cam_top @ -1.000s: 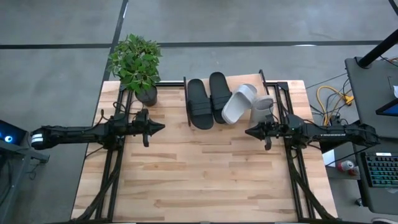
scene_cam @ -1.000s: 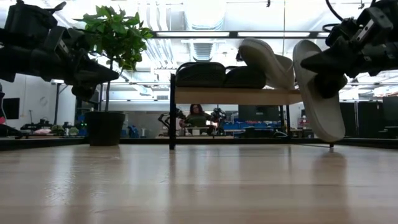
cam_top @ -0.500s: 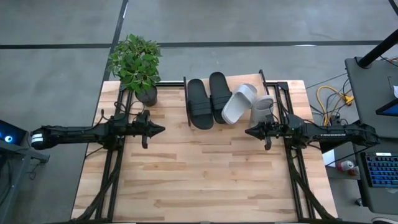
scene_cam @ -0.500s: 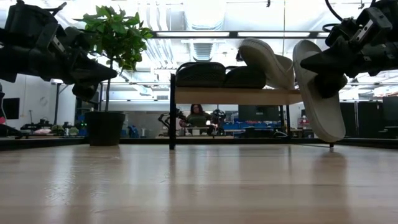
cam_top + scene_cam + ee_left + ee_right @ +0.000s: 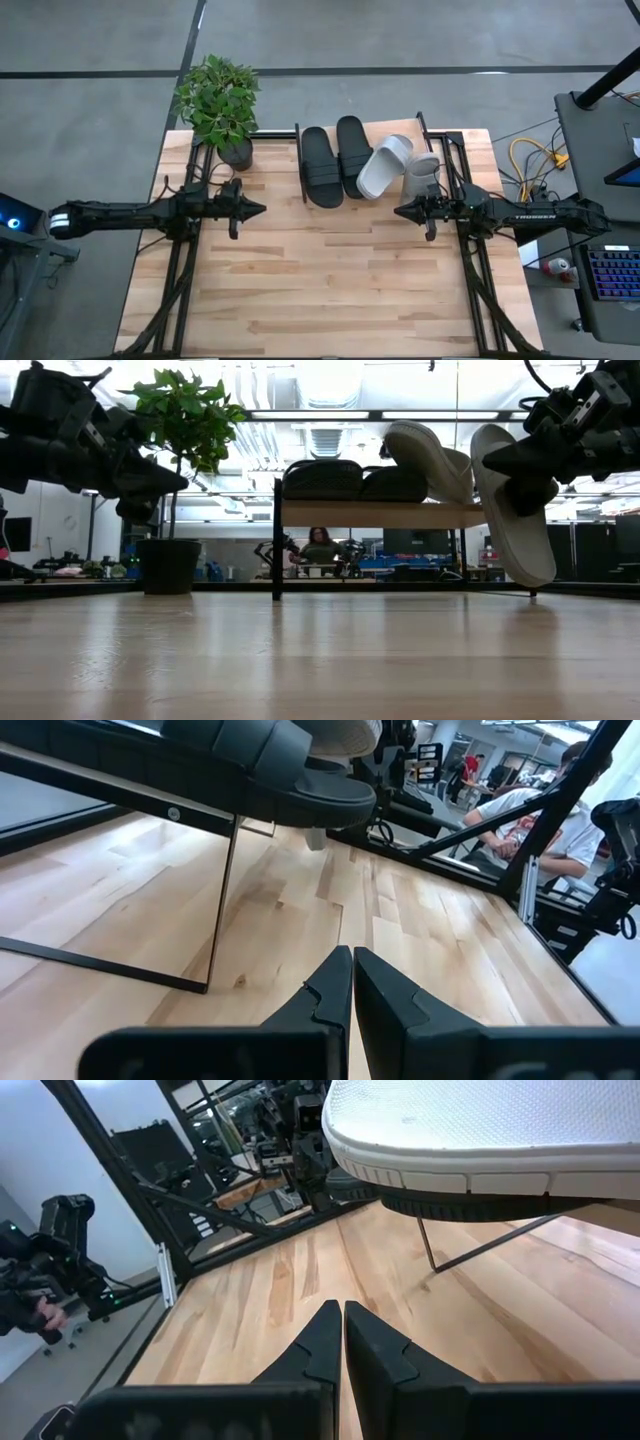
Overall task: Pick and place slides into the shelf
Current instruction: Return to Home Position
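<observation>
The shelf (image 5: 380, 513) stands at the table's far edge. Two black slides (image 5: 320, 166) (image 5: 352, 155) lie side by side on its plank. One pale grey slide (image 5: 425, 460) rests tilted against them. The other grey slide (image 5: 515, 510) stands nearly upright at the shelf's right end, sole outward, its toe down near the table. My left gripper (image 5: 262, 209) hovers shut left of the shelf. My right gripper (image 5: 397, 211) hovers shut just in front of the upright grey slide (image 5: 480, 1130). Neither touches anything.
A potted plant (image 5: 220, 105) stands at the far left corner beside the shelf. Bare wooden table (image 5: 330, 270) stretches between the arms and toward the near edge. People sit in the room beyond (image 5: 530, 810).
</observation>
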Robot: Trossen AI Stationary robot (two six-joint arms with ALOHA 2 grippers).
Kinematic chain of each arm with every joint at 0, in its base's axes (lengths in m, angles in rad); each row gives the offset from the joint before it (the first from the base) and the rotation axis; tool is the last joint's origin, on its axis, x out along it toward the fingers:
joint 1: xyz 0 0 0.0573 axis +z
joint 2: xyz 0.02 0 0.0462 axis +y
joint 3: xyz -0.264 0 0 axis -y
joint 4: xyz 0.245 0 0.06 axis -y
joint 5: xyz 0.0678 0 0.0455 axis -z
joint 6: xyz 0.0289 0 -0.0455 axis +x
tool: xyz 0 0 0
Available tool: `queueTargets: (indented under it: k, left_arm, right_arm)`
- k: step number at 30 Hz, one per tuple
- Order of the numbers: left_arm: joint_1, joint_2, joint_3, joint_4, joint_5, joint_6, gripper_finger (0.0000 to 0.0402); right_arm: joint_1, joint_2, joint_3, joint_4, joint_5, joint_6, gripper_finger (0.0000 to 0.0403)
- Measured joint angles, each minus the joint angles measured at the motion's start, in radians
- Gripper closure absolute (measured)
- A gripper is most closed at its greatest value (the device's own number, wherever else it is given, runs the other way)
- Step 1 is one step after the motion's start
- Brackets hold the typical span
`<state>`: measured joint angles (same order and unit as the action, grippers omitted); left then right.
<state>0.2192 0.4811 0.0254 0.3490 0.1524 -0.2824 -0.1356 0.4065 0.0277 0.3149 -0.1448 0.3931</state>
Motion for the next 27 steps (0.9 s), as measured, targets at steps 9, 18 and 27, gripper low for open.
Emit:
queueTargets:
  k: [9,18,27]
  left_arm:
    - [0.0,0.042,0.0,0.001,0.0,0.001,0.0402]
    - [0.0,0.107,0.0,0.0,0.001,0.001,0.0402]
    - [0.0,0.194,0.0,0.001,0.001,0.001,0.0402]
  right_arm:
    - [0.0,0.0,0.0,-0.003,0.0,0.0,0.0394]
    - [0.0,0.0,0.0,-0.004,0.0,0.0,0.0394]
    - [0.0,0.0,0.0,-0.004,0.0,0.0,0.0394]
